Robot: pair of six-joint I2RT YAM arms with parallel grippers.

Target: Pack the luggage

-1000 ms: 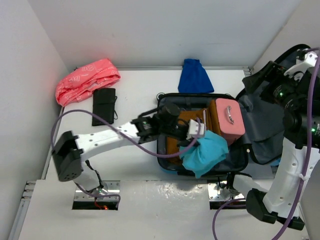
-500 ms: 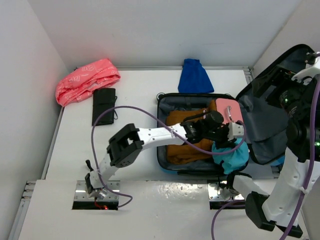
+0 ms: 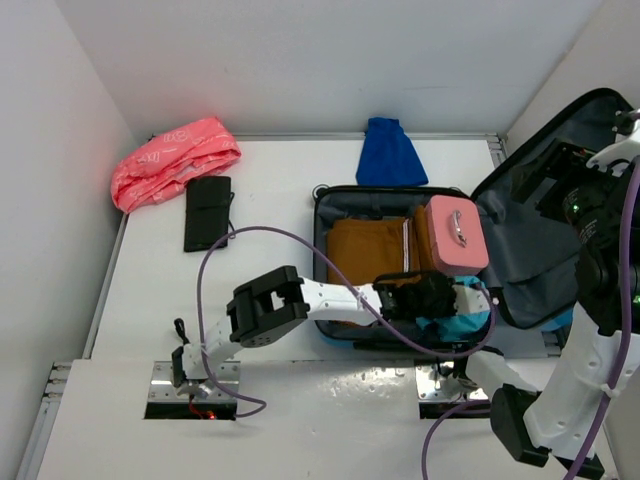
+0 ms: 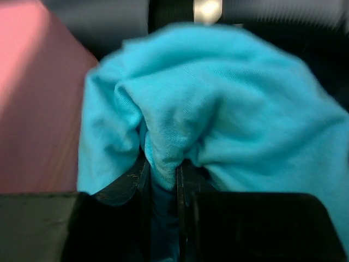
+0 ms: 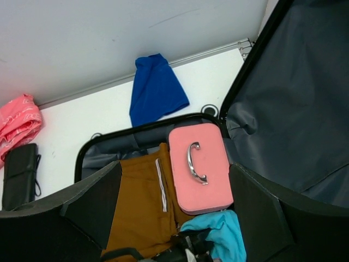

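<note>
1. Open luggage [image 3: 362, 205] surrounds the left gripper [image 3: 470, 303], which is low in its 5 o'clock corner.
2. Left gripper pinched tight on turquoise garment [image 4: 218, 125].
3. Right gripper [image 5: 174, 166] spread wide, gripping nothing, by the raised lid at 3 o'clock.

The left arm [image 3: 340, 298] and right arm [image 3: 580, 365] share one build: smooth white links joined by blocky black motor housings [image 3: 262, 308]. A thin purple cable [image 3: 205, 290] loops off the left one; another purple cable [image 3: 627, 270] trails along the right, near a small green light [image 3: 577, 208]. The left gripper [image 4: 162, 169] has narrow, scuffed matte-black fingers [image 4: 128, 185]. The right gripper [image 5: 174, 165] has broad, angular black fingers [image 5: 87, 204].
</note>
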